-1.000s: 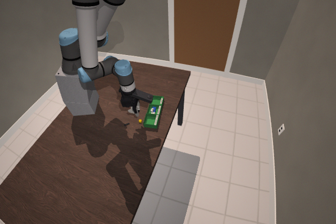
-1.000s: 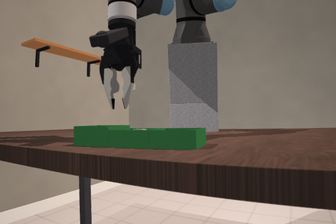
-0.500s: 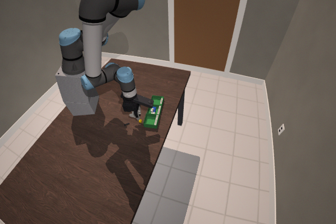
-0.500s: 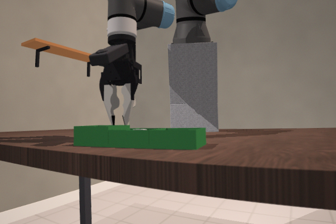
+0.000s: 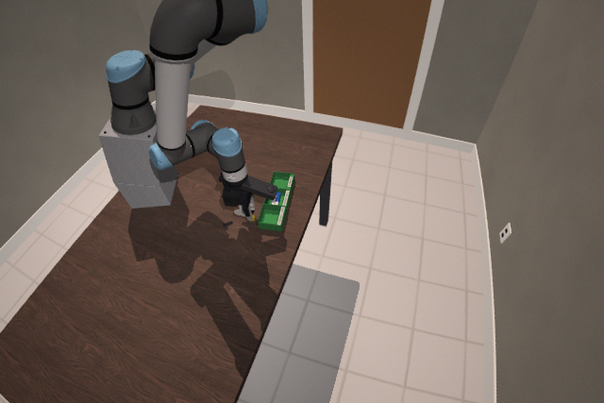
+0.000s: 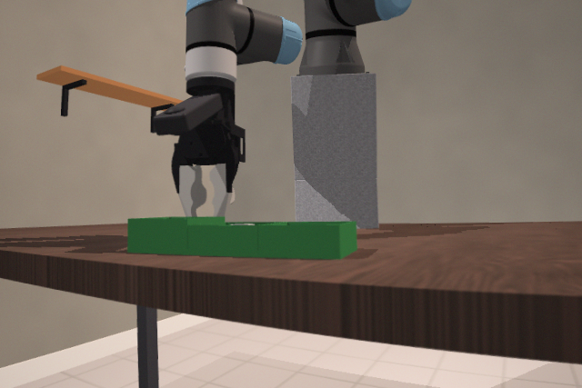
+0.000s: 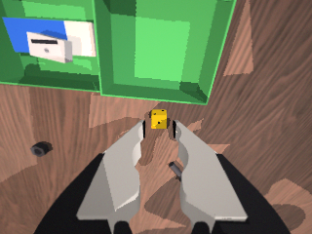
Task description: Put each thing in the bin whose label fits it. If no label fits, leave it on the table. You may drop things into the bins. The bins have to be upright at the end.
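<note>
Showing dark, streaky wood grain with a faint satin sheen across the table (image 5: 122,301). Sitting on the table, looking like smooth matt green plastic: the bins (image 6: 300,240). Hanging just above the table, appearing as flat matt grey metal: the pincer (image 7: 159,128) fingers.
</note>
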Robot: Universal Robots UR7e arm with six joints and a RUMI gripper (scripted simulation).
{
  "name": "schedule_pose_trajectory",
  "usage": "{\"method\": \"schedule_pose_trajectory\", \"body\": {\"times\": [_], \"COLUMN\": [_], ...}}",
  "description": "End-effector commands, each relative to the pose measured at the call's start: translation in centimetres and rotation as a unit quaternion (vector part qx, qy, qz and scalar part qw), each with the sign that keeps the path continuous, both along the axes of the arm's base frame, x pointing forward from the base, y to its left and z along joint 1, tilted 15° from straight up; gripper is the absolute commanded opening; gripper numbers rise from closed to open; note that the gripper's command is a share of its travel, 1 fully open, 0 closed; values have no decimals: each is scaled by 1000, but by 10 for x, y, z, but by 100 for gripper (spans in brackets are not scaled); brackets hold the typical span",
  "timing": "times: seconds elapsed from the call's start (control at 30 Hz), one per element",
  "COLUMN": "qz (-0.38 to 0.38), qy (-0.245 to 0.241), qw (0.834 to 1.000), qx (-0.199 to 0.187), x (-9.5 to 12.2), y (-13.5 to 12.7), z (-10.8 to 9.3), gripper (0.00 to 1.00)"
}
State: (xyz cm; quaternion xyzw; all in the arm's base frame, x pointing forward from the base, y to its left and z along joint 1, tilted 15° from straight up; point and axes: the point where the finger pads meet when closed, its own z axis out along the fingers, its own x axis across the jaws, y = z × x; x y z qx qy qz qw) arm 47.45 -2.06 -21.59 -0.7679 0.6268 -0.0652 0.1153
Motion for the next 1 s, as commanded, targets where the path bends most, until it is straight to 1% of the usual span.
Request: {"method": "schedule_pose_trajectory", "body": {"times": [0.0,0.5,0.53,0.97], "qz": [0,0,0,0], "qy": [-1,-1,-1,-1], "qw": [1000,1000,1000,1000], "qx": [0,0,0,0], "x": [2,2,2,2], "y": [0,1,1,1], "z": [-5,-8,-8,-8], "gripper": [18,18,0,0]}}
